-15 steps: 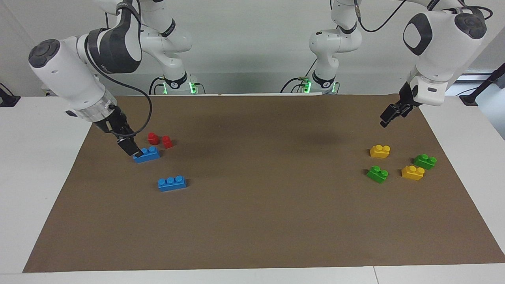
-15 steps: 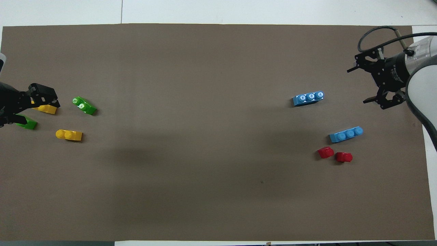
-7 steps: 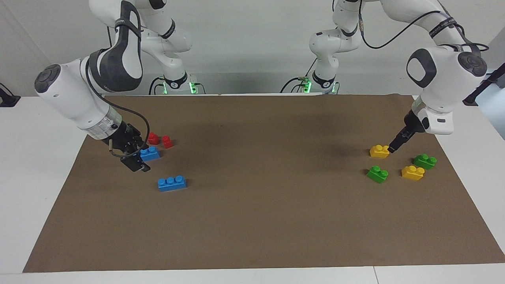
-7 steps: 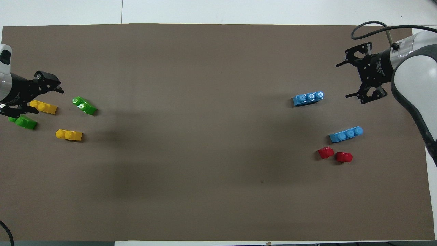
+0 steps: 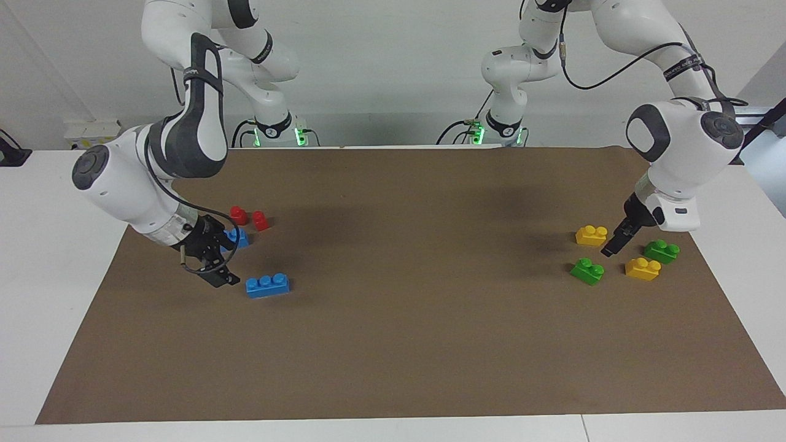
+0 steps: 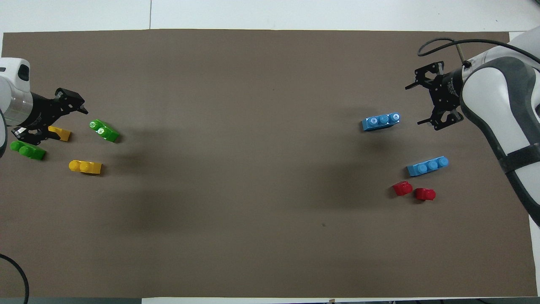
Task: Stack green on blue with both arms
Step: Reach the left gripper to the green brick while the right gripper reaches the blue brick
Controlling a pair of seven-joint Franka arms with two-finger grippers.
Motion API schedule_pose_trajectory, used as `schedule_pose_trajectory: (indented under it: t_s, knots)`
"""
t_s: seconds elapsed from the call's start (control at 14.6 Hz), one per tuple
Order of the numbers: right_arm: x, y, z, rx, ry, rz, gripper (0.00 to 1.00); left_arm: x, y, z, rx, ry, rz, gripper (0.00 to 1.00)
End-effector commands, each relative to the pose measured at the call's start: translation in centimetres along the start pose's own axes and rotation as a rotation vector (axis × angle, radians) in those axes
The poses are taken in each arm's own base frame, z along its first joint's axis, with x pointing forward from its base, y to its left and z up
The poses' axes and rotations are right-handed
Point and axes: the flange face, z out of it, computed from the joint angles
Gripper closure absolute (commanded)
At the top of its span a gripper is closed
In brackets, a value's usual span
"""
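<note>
Two green bricks lie at the left arm's end of the mat: one toward the middle, one near the mat's edge. Two blue bricks lie at the right arm's end: one farther from the robots, one nearer and partly hidden by the right arm in the facing view. My left gripper is open and empty, well above the green and yellow bricks. My right gripper is open and empty, well above the table near the farther blue brick.
Two yellow bricks lie among the green ones; the overhead view shows one in full and one partly covered by the left gripper. Two small red blocks sit next to the nearer blue brick. A brown mat covers the table.
My right gripper has moved down and closer to the farther blue brick. My left gripper has come down but is still well above the yellow and green bricks.
</note>
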Motion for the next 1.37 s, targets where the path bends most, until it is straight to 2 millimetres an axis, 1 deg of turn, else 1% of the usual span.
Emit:
schedule_pose_trajectory:
  t_s: [0.0, 0.14, 0.27, 0.41, 0.55, 0.62, 0.89, 1.03, 1.3]
  knots:
    - [0.7, -0.2, 0.7, 0.023, -0.036, -0.005, 0.03, 0.7, 0.1, 2.1, -0.014, 0.000, -0.026, 0.00]
    - [0.7, -0.3, 1.2, 0.020, -0.048, -0.026, 0.03, 1.0, 0.3, 3.1, -0.013, -0.002, -0.026, 0.00]
    - [1.0, -0.3, 2.4, 0.005, -0.055, -0.036, 0.03, 1.3, 0.4, 4.4, -0.010, -0.007, -0.047, 0.00]
    - [1.2, -0.4, 3.4, -0.005, -0.064, -0.056, 0.03, 1.8, 0.9, 5.4, -0.030, 0.018, -0.147, 0.00]
    - [1.3, -0.4, 3.7, 0.010, -0.098, -0.045, 0.03, 2.2, 1.1, 5.9, -0.044, 0.033, -0.214, 0.00]
    - [1.5, -0.5, 3.9, 0.017, -0.103, -0.038, 0.03, 2.4, 1.0, 6.7, -0.043, 0.032, -0.221, 0.00]
    - [2.3, -0.7, 5.1, 0.048, -0.102, -0.011, 0.03, 3.0, 1.1, 8.4, -0.053, 0.038, -0.230, 0.00]
    - [3.2, -0.4, 5.6, 0.049, -0.099, 0.004, 0.03, 2.8, 1.0, 9.7, -0.038, 0.020, -0.230, 0.00]
    - [3.9, 0.6, 7.3, 0.057, -0.117, 0.040, 0.02, 2.4, 0.7, 11.4, -0.025, 0.007, -0.230, 0.00]
